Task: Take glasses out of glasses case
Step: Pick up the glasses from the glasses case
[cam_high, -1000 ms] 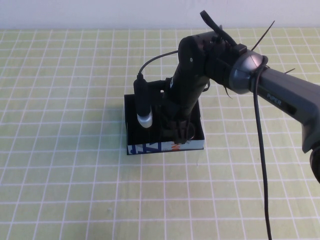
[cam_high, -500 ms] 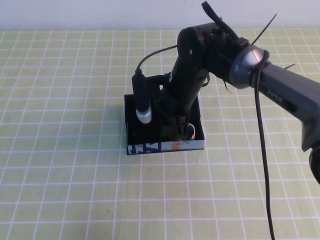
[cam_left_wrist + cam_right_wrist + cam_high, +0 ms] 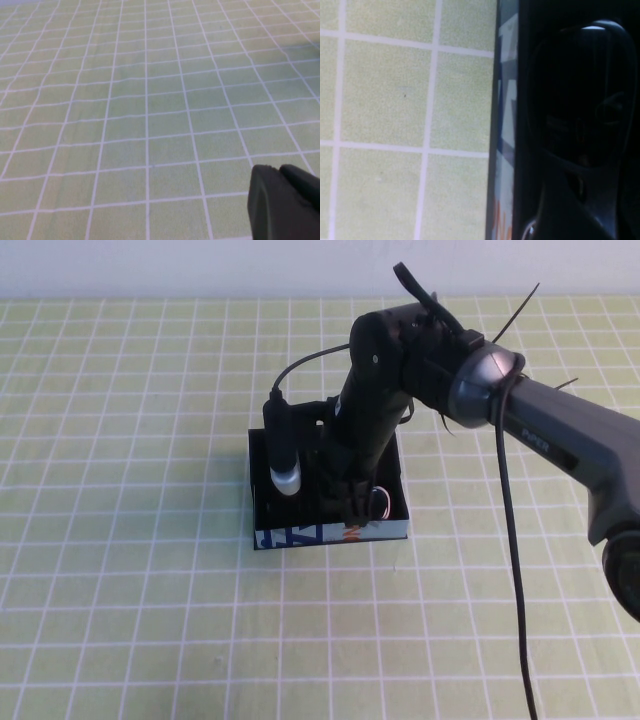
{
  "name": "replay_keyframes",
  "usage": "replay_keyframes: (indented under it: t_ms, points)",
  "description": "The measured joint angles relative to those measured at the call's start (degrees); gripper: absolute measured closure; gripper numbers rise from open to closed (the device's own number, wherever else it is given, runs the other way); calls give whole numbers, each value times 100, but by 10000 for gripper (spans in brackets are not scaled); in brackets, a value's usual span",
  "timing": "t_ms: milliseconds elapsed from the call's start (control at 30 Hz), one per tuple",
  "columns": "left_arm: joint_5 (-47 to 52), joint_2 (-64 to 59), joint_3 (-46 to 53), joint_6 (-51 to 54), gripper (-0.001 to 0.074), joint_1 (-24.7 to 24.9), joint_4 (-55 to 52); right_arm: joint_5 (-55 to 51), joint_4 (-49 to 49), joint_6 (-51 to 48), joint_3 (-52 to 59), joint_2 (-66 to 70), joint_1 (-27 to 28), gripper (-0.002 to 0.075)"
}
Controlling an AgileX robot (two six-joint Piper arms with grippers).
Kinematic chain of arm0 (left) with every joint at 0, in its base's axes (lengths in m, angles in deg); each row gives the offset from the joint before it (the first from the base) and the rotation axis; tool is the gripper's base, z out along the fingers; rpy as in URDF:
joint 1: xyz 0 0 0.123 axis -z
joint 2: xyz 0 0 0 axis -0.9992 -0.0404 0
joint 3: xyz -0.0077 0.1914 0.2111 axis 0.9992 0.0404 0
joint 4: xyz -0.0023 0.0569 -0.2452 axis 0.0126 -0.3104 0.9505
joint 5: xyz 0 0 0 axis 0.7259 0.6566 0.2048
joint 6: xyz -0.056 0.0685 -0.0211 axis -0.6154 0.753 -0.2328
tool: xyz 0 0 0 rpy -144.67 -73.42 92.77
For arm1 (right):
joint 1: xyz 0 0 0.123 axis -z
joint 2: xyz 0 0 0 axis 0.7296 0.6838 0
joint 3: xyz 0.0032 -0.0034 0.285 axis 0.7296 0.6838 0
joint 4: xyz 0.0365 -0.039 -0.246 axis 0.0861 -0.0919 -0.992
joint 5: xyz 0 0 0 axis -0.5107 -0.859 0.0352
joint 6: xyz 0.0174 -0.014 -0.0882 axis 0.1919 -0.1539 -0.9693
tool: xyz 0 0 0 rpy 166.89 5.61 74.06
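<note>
Glasses (image 3: pixel 580 120) sit inside the glasses case (image 3: pixel 330 534) — you get them best in the right wrist view, a dark rounded frame and lens against the black interior, next to the printed strip. In the high view your right arm partly covers them.

Case sits mid-table on the green grid mat (image 3: pixel 120 590), printed side facing near.

Right gripper (image 3: pixel 352 502) is down inside the case, toward its near-right part, arm reaching in from the right. I cannot tell whether it's clenched on the frame or released: the fingertips are lost in black-on-black in both views.

Left gripper (image 3: pixel 282 202) is parked well away — only a dark piece of it shows at the corner of its own camera, over bare mat, nothing held there as far as you can see. Not visible in the high view.

Progress, my read: reach-in is done, extraction is not. Glasses are in the box, not lifted clear. Left to do: get or confirm a grip on the frame, lift straight up past the walls, set the glasses on the mat beside the case. Watch that the light case doesn't ride up with them.
</note>
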Motion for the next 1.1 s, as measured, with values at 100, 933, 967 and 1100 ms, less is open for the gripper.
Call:
replay_keyframes:
  t_ms: [100, 933, 967, 1100]
  points:
    - [0, 0, 0, 0, 739, 0, 0, 1, 0, 0, 0, 34, -10, 468]
    - [0, 0, 0, 0, 739, 0, 0, 120, -33, 202, 0, 146, -10, 468]
    - [0, 0, 0, 0, 739, 0, 0, 120, -46, 222, 0, 146, -10, 468]
    - [0, 0, 0, 0, 739, 0, 0, 120, -56, 260, 0, 146, -10, 468]
